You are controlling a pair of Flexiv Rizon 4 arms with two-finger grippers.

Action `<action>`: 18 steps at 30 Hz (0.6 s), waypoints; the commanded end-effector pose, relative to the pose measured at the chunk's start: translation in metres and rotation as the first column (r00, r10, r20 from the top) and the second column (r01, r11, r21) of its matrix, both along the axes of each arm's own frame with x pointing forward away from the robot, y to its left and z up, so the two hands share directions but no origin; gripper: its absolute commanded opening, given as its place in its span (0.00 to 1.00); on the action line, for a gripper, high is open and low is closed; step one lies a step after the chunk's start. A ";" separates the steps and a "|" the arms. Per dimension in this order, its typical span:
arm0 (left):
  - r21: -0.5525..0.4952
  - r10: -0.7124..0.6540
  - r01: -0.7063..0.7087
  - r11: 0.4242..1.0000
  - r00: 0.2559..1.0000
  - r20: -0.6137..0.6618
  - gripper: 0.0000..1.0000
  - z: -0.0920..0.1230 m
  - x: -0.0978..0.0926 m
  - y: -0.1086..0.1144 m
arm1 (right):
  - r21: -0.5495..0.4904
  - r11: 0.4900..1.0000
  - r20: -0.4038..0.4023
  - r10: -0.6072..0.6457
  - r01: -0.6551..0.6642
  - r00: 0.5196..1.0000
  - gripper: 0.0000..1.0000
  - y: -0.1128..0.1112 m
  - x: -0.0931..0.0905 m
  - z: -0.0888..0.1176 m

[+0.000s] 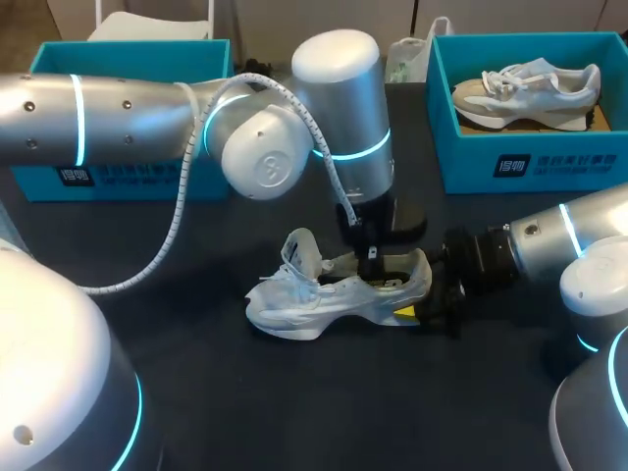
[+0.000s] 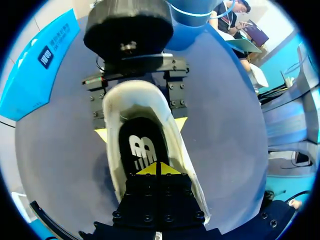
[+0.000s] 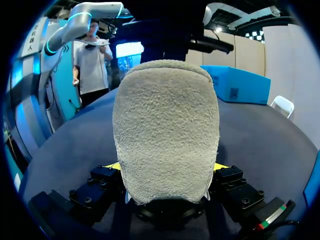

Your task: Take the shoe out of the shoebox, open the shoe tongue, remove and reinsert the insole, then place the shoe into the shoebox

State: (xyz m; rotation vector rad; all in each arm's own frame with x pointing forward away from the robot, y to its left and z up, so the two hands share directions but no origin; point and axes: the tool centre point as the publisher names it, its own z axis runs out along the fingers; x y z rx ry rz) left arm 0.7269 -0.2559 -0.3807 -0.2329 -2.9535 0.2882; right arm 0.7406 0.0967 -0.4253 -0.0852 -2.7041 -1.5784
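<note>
A white shoe lies on the dark table, toe toward my left side, tongue pulled up. My left gripper reaches down into the shoe's opening. In the left wrist view its yellow tips are shut together just over the black insole; whether they pinch the insole I cannot tell. My right gripper is at the heel. The heel fills the space between its fingers, and both yellow tips press its sides, as the left wrist view also shows for the right gripper.
A teal shoebox stands at the back left. A second teal shoebox at the back right holds another pale shoe. A white bag sits between the boxes.
</note>
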 end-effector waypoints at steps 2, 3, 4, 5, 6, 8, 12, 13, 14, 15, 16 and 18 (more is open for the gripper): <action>0.005 -0.030 0.030 1.000 0.999 -0.029 0.00 -0.006 -0.001 0.005 | -0.005 1.000 0.000 -0.001 0.001 1.000 0.00 0.004 0.001 -0.004; 0.006 -0.036 0.036 0.999 0.998 -0.044 0.00 -0.005 -0.001 0.007 | -0.005 1.000 0.000 -0.001 0.001 1.000 0.00 0.004 0.001 -0.004; 0.006 -0.037 0.037 0.999 0.998 -0.047 0.00 -0.005 -0.002 0.008 | -0.005 1.000 0.000 -0.001 0.001 1.000 0.00 0.004 0.001 -0.004; 0.002 -0.042 0.043 0.999 0.998 -0.056 0.00 -0.004 -0.002 0.010 | -0.005 1.000 0.000 -0.001 0.001 1.000 0.00 0.004 0.001 -0.004; 0.001 -0.050 0.050 0.999 0.997 -0.065 0.00 -0.003 -0.003 0.011 | -0.005 1.000 0.000 -0.001 0.001 1.000 0.00 0.004 0.001 -0.004; -0.002 -0.065 0.065 0.998 0.995 -0.071 0.37 -0.003 -0.006 0.012 | -0.005 1.000 0.000 -0.001 0.001 1.000 0.00 0.004 0.001 -0.004; -0.002 -0.075 0.076 0.997 0.994 -0.081 0.51 -0.007 -0.008 0.011 | -0.005 1.000 0.000 -0.001 0.001 1.000 0.00 0.004 0.001 -0.004; -0.002 -0.076 0.076 0.997 0.994 -0.083 0.51 -0.008 -0.008 0.011 | -0.005 1.000 0.000 -0.001 0.001 1.000 0.00 0.004 0.001 -0.004; -0.002 -0.078 0.078 0.997 0.994 -0.083 0.53 -0.009 -0.008 0.011 | -0.005 1.000 0.000 -0.001 0.001 1.000 0.00 0.004 0.001 -0.004; -0.001 -0.078 0.078 0.997 0.994 -0.076 0.53 -0.011 -0.007 0.011 | -0.005 1.000 0.000 -0.001 0.001 1.000 0.00 0.004 0.001 -0.004; -0.003 -0.078 0.078 0.997 0.994 -0.073 0.53 -0.013 -0.007 0.011 | -0.005 1.000 0.000 -0.001 0.001 1.000 0.00 0.004 0.001 -0.004; -0.006 -0.076 0.076 0.997 0.995 -0.062 0.58 -0.017 -0.005 0.010 | -0.005 1.000 0.000 -0.001 0.001 1.000 0.00 0.004 0.001 -0.004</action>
